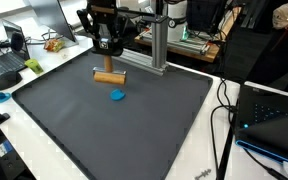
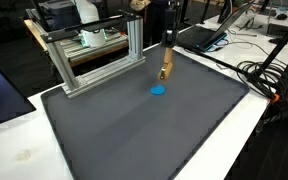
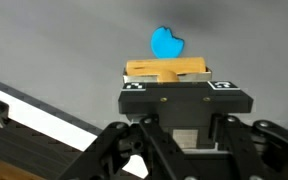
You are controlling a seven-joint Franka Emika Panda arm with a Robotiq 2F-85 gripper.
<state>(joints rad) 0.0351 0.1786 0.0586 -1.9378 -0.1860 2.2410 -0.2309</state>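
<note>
The end effector [image 3: 174, 88] is closed on the black mount of a wooden roller [image 3: 166, 69], which sits beyond its fingers in the wrist view. In an exterior view the roller is held up above the dark mat [image 1: 134, 130] on the counter [image 1: 202, 168], with a blue piece [image 1: 117, 96] on the mat below.

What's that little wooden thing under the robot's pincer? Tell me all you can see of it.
The wooden piece looks like pale, bare wood: a short round roller that hangs above the dark mat, with a thin upright post rising from its middle, like an upside-down T. The pincer is closed on a black mount at the top of the post from above. A small blue object lies below it on the mat, not touching it.
</note>
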